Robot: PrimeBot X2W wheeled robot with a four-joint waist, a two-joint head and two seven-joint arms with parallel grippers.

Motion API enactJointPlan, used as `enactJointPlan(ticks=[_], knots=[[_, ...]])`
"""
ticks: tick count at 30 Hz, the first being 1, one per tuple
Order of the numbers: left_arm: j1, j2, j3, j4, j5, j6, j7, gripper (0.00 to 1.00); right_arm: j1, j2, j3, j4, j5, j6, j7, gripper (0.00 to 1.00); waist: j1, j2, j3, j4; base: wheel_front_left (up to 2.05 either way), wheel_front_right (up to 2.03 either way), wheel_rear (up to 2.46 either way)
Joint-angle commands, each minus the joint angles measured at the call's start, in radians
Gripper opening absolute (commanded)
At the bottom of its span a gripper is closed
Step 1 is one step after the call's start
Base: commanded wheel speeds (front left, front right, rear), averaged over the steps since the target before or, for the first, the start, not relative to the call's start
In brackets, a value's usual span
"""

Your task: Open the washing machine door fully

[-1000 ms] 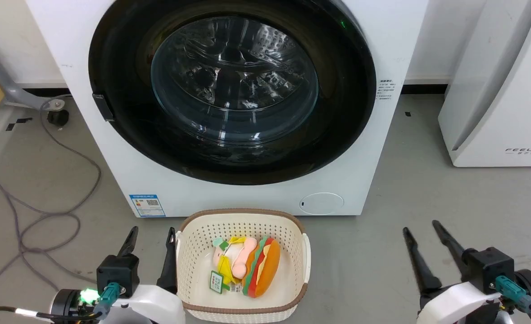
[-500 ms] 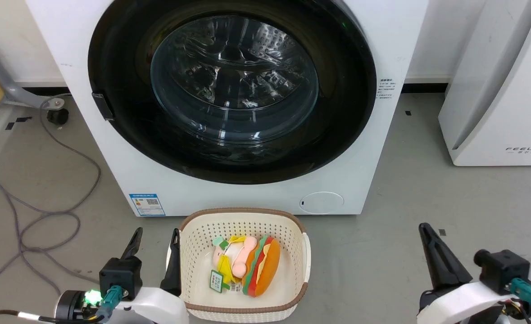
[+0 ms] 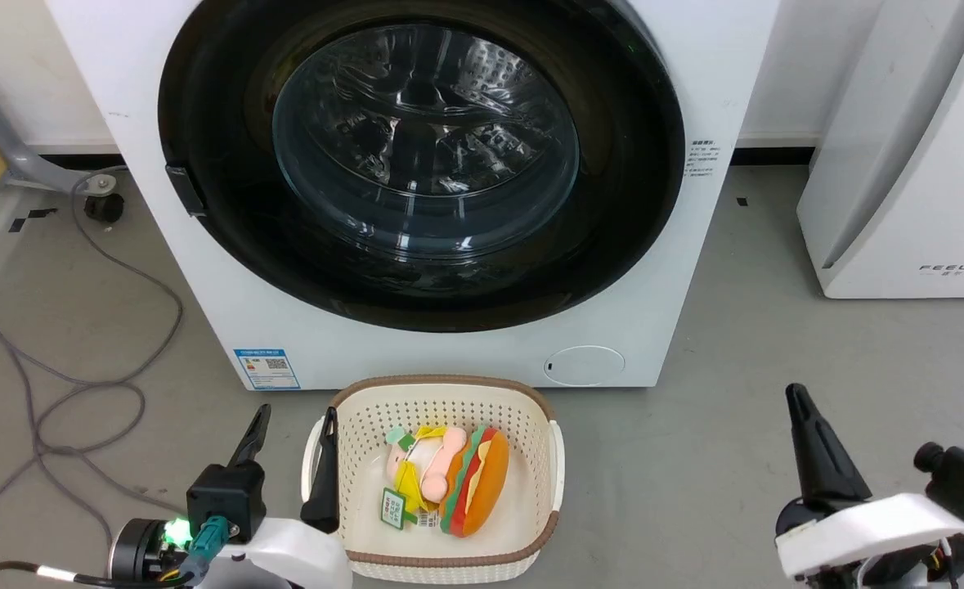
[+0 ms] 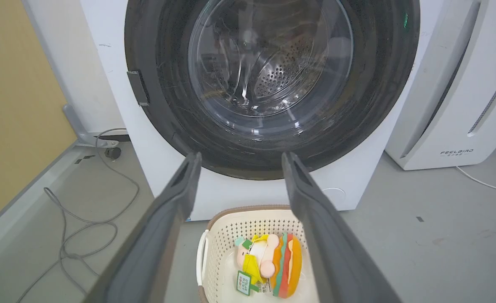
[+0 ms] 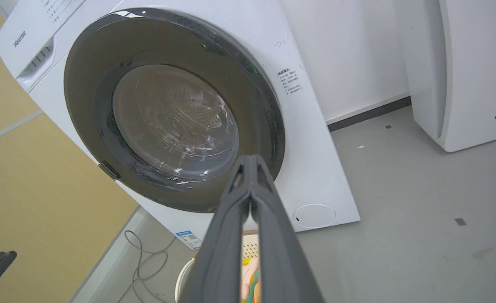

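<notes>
Basically nothing done yet: door (image 3: 420, 164) sits shut, flush on the washer (image 3: 449, 360), upper centre of frame. Left gripper (image 3: 297, 411), lower left, jaws wide, empty. Right gripper (image 3: 796, 399), lower right, jaws pinched together, empty. Approach, grasp and full swing all left.

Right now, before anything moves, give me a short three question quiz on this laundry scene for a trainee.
1. True or false: the washing machine door is shut.
2. What lies in the basket on the floor in front of the machine?
3. The right end effector is: A open; B shut on nothing; C shut on the basket.

Key:
1. True.
2. Plush toys, one shaped like a hot dog.
3. B.
</notes>
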Motion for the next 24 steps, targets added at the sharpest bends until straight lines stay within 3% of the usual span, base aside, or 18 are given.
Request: enactJointPlan(ticks=[1,13,24], knots=[[-0.018,0.0,-0.002,0.005,-0.006,-0.002,-0.012,1.0,-0.021,0.001,-0.005,0.01,0.039,0.0,-0.011,0.0,0.0001,0.0,0.001,0.0,0.0,0.0,0.0],[-0.04,0.0,-0.009,-0.001,-0.017,-0.003,-0.037,1.0,-0.148,-0.035,-0.033,0.109,0.274,0.0,-0.036,0.0,0.0001,0.0,0.028,-0.004,0.0,0.0,0.0],[-0.063,0.0,-0.012,-0.012,-0.033,-0.009,-0.06,1.0,-0.354,-0.101,-0.024,0.257,0.482,0.0,-0.052,0.0,0.0001,0.0,0.064,-0.003,0.0,0.0,0.0]])
